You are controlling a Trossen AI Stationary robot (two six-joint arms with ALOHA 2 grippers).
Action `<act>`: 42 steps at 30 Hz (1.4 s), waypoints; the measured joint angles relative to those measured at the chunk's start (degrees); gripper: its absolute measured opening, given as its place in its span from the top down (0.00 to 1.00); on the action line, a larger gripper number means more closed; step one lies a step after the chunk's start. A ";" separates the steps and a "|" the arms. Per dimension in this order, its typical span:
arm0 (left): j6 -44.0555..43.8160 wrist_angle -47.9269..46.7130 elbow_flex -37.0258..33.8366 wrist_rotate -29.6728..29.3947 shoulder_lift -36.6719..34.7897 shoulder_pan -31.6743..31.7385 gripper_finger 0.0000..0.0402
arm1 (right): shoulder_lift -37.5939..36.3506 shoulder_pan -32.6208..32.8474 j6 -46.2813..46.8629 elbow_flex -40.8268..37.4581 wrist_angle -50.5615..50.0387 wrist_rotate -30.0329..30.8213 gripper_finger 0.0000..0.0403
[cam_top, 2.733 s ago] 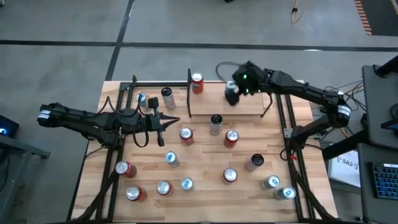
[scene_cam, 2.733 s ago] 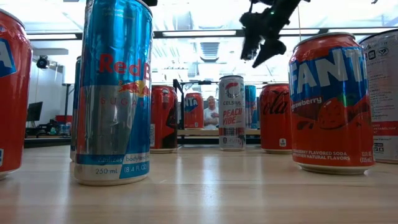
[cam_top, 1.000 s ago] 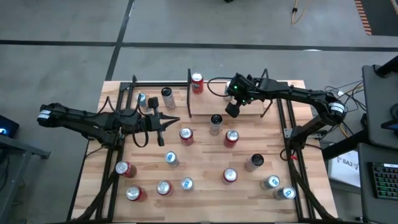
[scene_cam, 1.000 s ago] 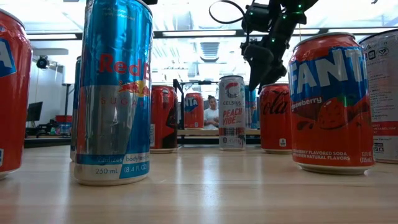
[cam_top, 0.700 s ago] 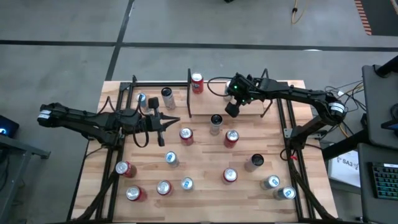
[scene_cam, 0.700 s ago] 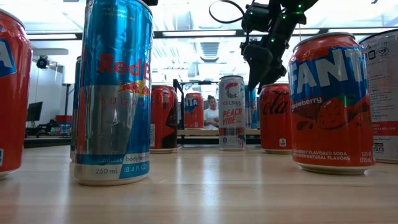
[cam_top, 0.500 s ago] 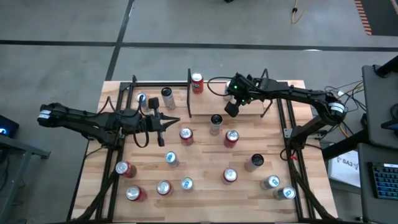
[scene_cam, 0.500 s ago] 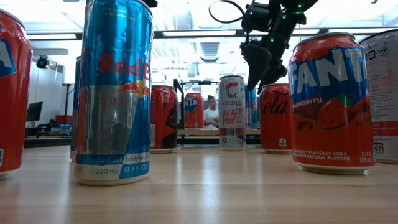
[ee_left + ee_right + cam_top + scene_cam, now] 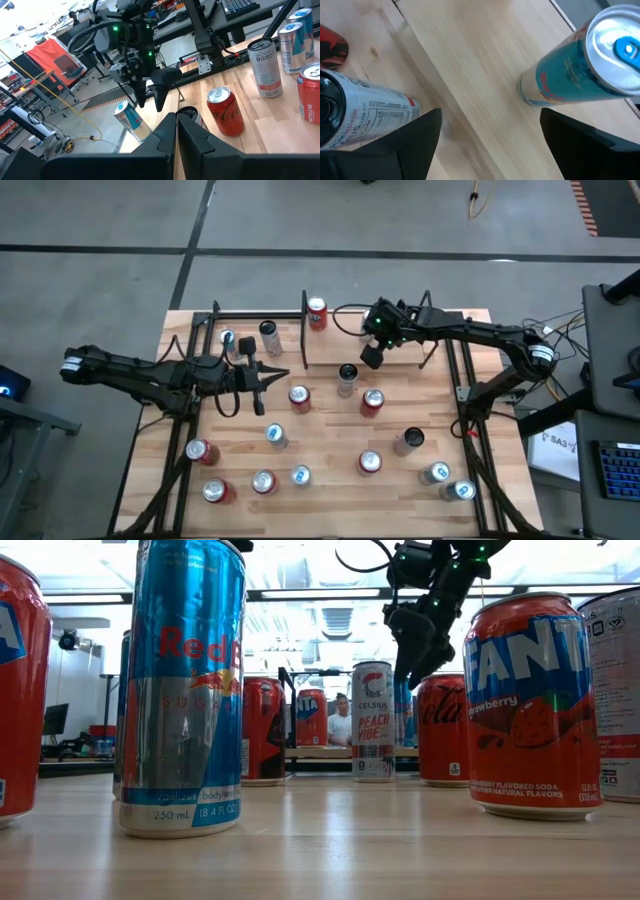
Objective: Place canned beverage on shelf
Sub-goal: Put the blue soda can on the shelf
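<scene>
Down at the near end of the table point(image 9: 330, 500), well away from the shelf point(image 9: 400, 352), loose cans are standing scattered: a tall blue-and-silver Red Bull can point(image 9: 183, 690) and a red Fanta can point(image 9: 533, 705) are filling the low view's foreground. Closer to the shelf, a slim white Celsius can point(image 9: 347, 378) is standing just off its near edge, with a red Coca-Cola can point(image 9: 225, 111) beside it. Now to the shelf itself: the right gripper point(image 9: 371, 355) is hanging above the board's middle, its fingers point(image 9: 405, 142) spread wide with nothing between them. Under it, the blue Red Bull can point(image 9: 585, 65) is standing upright on the light-wood board, apart from both fingers and a little off to one side of the gap; in the left wrist view that same can point(image 9: 131, 119) is sitting just below the splayed tips. Off the shelf's left side, the left gripper point(image 9: 283, 373) is waiting above the table with its fingers pressed together, holding nothing. At the shelf's left end, a red can point(image 9: 317, 312) is standing on the board.
</scene>
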 joint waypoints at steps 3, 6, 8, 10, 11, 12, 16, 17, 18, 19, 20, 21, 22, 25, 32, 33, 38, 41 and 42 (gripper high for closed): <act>0.00 0.02 0.00 -0.02 0.00 0.00 1.00 | 0.00 0.00 -0.23 0.01 0.02 -0.02 0.20; -0.01 0.01 0.00 0.00 0.00 0.02 1.00 | 0.00 0.00 -0.23 -0.01 -0.08 -0.08 0.25; 0.00 0.02 0.00 -0.02 0.00 0.02 1.00 | 0.00 0.00 -0.64 0.01 -0.49 -0.19 0.38; -0.01 0.01 0.00 -0.02 0.00 0.01 1.00 | 0.00 -0.02 -0.98 -0.01 -1.14 -0.42 0.55; 0.00 0.00 0.00 -0.02 0.00 0.02 1.00 | 0.00 -0.02 -1.09 -0.01 -1.37 -0.42 0.65; 0.01 0.00 0.00 -0.02 0.00 0.01 1.00 | 0.00 -0.02 -1.23 -0.01 -1.55 -0.40 0.75; 0.16 0.02 0.00 -0.02 0.00 0.02 1.00 | 0.01 -0.02 -2.70 -0.01 -0.66 -0.14 0.94; 0.16 0.02 0.00 -0.02 0.00 0.02 1.00 | 0.14 -0.02 -2.70 -0.01 0.01 -0.09 0.95; 0.16 0.02 0.00 -0.02 0.00 0.02 1.00 | 0.27 -0.03 -2.75 -0.01 0.66 -0.08 0.96; 0.16 0.02 0.00 -0.02 0.00 0.02 1.00 | 0.37 -0.19 -3.04 -0.01 0.86 0.10 0.96; 0.16 0.02 0.00 -0.02 0.00 0.02 1.00 | 0.50 -0.38 -3.38 -0.01 0.78 0.96 0.97; 0.16 0.02 0.00 -0.02 0.00 0.01 1.00 | 0.67 -0.47 -3.60 -0.01 0.83 2.20 0.97; 0.16 0.02 0.00 -0.02 0.00 0.02 1.00 | 0.80 -0.53 -3.65 -0.01 0.89 3.75 0.98; 0.16 0.02 0.00 -0.02 0.00 0.01 1.00 | 1.31 -1.54 -4.31 -0.01 0.96 6.11 0.98; 0.18 0.01 0.00 -0.02 0.01 0.01 1.00 | 4.31 -4.51 -5.32 -0.01 3.95 6.03 0.98; 0.18 0.02 0.00 -0.02 0.02 0.02 1.00 | 4.85 -4.95 -5.36 -0.01 4.12 6.04 0.98; 0.18 -0.01 0.00 -0.02 0.02 0.01 1.00 | 6.96 -6.33 -4.60 -0.01 5.52 8.33 0.98; 0.18 -0.16 0.00 -0.02 0.02 0.02 1.00 | 7.59 -6.57 -4.64 -0.01 5.62 9.06 0.98; 0.18 -0.23 0.00 -0.02 0.01 0.02 1.00 | 7.63 -6.57 -4.62 -0.01 5.78 9.05 0.98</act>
